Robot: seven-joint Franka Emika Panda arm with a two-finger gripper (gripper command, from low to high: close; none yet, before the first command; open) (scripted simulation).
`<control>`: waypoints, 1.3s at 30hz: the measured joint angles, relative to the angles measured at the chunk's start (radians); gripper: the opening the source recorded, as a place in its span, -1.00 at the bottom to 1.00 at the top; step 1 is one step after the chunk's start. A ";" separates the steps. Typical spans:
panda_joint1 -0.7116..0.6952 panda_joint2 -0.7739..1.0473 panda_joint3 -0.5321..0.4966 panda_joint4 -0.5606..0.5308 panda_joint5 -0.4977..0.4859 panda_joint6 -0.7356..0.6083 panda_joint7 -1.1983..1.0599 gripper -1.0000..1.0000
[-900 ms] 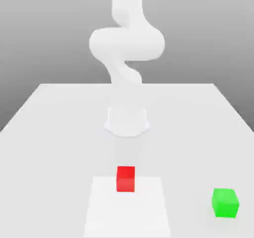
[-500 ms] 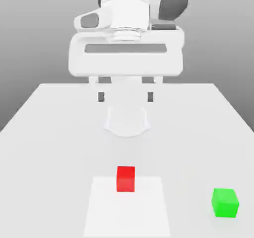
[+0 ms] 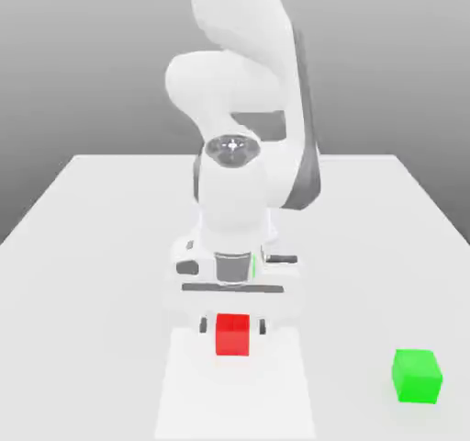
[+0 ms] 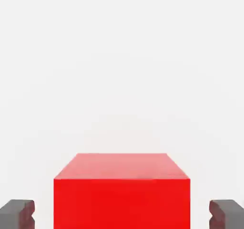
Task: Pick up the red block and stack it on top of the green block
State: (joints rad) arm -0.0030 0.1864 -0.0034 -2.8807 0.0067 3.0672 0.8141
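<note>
A bare, computer-rendered test scene, not a real room. A plain white surface (image 3: 83,246) floats against a featureless grey backdrop. A smooth white robot arm (image 3: 234,154) stands on it, with two flat-coloured cubes, a red block (image 3: 232,334) and a green block (image 3: 417,375).

The red block (image 3: 232,334) is a small, plain bright-red cube with smooth matte faces, sitting flat and upright on the pale surface (image 3: 83,246), near the front edge in the exterior view and roughly central from side to side. The green block (image 3: 417,375) is a bright-green cube of about the same size, also resting flat on the surface, well apart from the red one toward the exterior view's right and slightly nearer the front.
</note>
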 joint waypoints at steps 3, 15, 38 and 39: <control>0.000 0.000 0.000 0.000 -0.003 0.000 0.003 -1.00; 0.073 -0.248 0.015 0.025 -0.021 -0.273 -0.033 -1.00; 0.378 0.100 0.163 0.425 -0.121 -0.332 -0.258 1.00; 0.375 0.075 0.169 0.424 -0.110 -0.355 -0.265 1.00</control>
State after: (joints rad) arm 0.3716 0.2612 0.1653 -2.4565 -0.1032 2.7125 0.5486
